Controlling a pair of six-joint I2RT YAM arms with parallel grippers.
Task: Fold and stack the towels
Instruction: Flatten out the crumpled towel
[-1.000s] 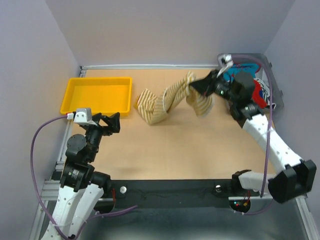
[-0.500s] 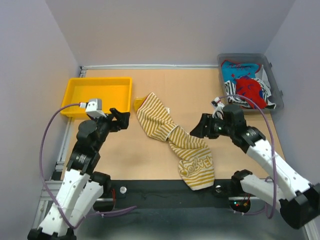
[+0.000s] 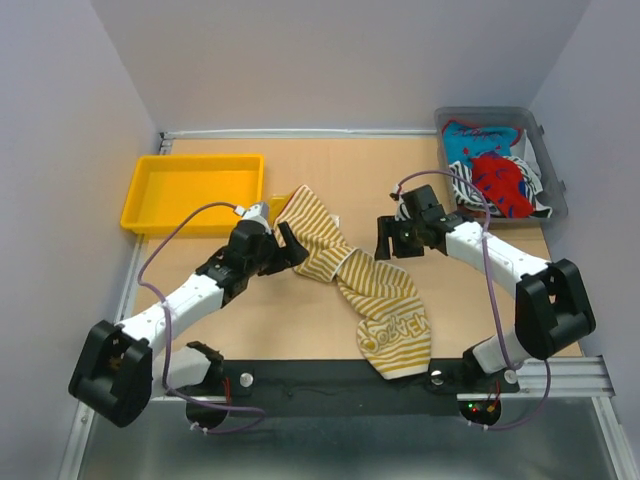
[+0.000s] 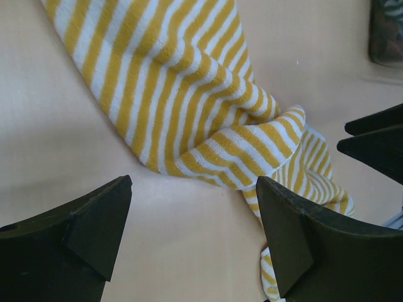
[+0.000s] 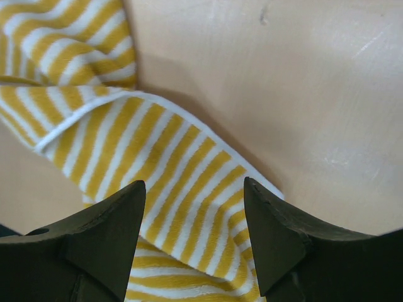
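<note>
Two grippers, both spread wide and empty, now flank the yellow striped towel point(image 3: 350, 275), which lies twisted on the table point(image 3: 300, 335) from beside the yellow tray point(image 3: 135, 205) to the near edge instead of dangling. The left gripper point(image 3: 285, 247) has reached in to its far end and the right gripper point(image 3: 385, 243) has drawn up beside its middle. Other towels point(image 3: 495, 180) fill the grey bin point(image 3: 556, 208).
</note>
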